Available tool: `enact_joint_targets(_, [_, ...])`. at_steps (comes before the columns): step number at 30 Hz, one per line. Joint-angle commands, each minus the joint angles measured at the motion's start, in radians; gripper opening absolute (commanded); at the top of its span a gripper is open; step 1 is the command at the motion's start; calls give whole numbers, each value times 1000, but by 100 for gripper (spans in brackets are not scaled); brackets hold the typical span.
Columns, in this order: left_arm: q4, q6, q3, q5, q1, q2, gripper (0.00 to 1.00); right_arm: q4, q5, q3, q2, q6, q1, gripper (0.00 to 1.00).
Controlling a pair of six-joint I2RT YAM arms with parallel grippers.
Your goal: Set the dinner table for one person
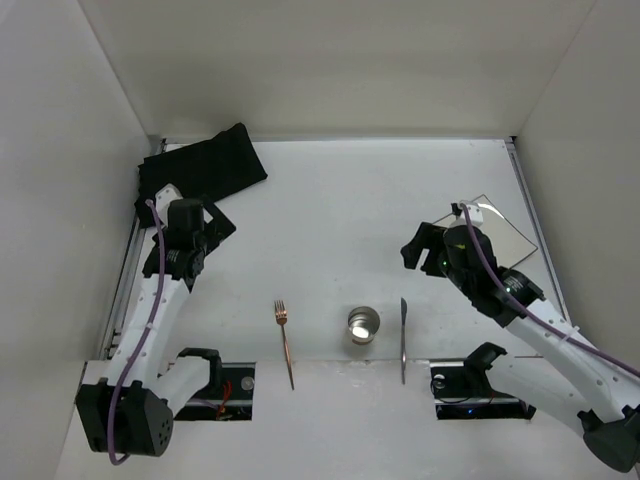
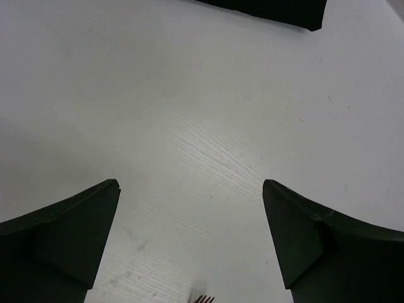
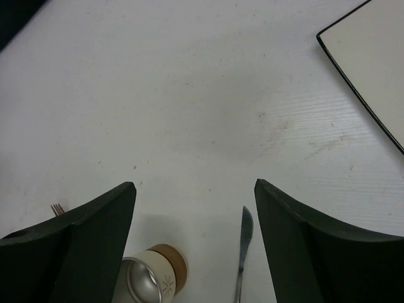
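Observation:
The white dinner table (image 1: 350,200) carries a copper fork (image 1: 286,340), a metal-lined cup (image 1: 363,324) and a knife (image 1: 403,340) in a row near the front edge. A crumpled black placemat (image 1: 205,160) lies at the back left. A square white plate (image 1: 505,235) at the right is partly covered by my right arm. My left gripper (image 1: 218,222) (image 2: 190,183) hovers open over bare table, the fork's tines (image 2: 203,298) just below it. My right gripper (image 1: 415,245) (image 3: 195,184) is open above the table, with the cup (image 3: 151,278) and knife (image 3: 242,252) below between its fingers.
White walls enclose the table, with metal rails (image 1: 528,200) along its sides. The plate's dark-rimmed corner (image 3: 372,69) shows at the upper right of the right wrist view. The placemat's edge (image 2: 271,9) shows at the top of the left wrist view.

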Motion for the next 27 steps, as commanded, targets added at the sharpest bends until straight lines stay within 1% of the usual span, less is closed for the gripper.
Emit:
enact_joint_targets(1, [44, 2, 3, 19, 23, 32, 100, 11, -11, 41, 10, -1, -7, 79])
enact_joint_targets(3, [21, 20, 34, -6, 39, 91, 100, 11, -13, 44, 24, 5, -1, 71])
enact_joint_targets(5, [-13, 10, 61, -1, 54, 126, 100, 11, -16, 51, 36, 1, 10, 58])
enact_joint_targets(7, [-5, -9, 74, 3, 68, 158, 100, 8, -31, 58, 42, -1, 18, 43])
enact_joint_targets(9, [-34, -62, 104, -15, 63, 203, 100, 12, -46, 56, 45, 2, 19, 29])
enact_joint_targets(10, [-38, -55, 127, -15, 62, 229, 100, 12, -56, 58, 50, 1, 19, 25])
enact_joint_targets(12, [-39, -12, 152, -26, 74, 272, 100, 6, -72, 64, 59, -4, 19, 19])
enact_joint_targets(14, [-47, 5, 186, -49, 79, 307, 100, 5, -82, 65, 64, -4, 19, 18])
enact_joint_targets(16, [-24, -7, 198, -102, 77, 307, 100, 5, -77, 68, 64, -4, 19, 17])
enact_joint_targets(18, [42, -32, 183, -116, 77, 281, 100, 14, -79, 58, 56, -1, 19, 16])
enact_joint_targets(19, [118, -39, 154, -106, 79, 261, 99, 18, -82, 50, 53, 5, 19, 14])
enact_joint_targets(20, [217, -46, 111, -81, 82, 238, 79, 23, -88, 44, 53, 10, 19, 13])
enact_joint_targets(22, [408, -75, 28, -46, 103, 205, 20, 28, -100, 35, 55, 18, 21, 13])
enact_joint_targets(23, [465, -114, -1, -23, 126, 203, 11, 28, -102, 32, 55, 22, 21, 13])
enact_joint_targets(24, [488, -154, -8, 9, 154, 220, 8, 28, -105, 30, 55, 24, 24, 14])
enact_joint_targets(27, [536, -181, 12, 101, 227, 308, 7, 28, -102, 27, 50, 24, 39, 19])
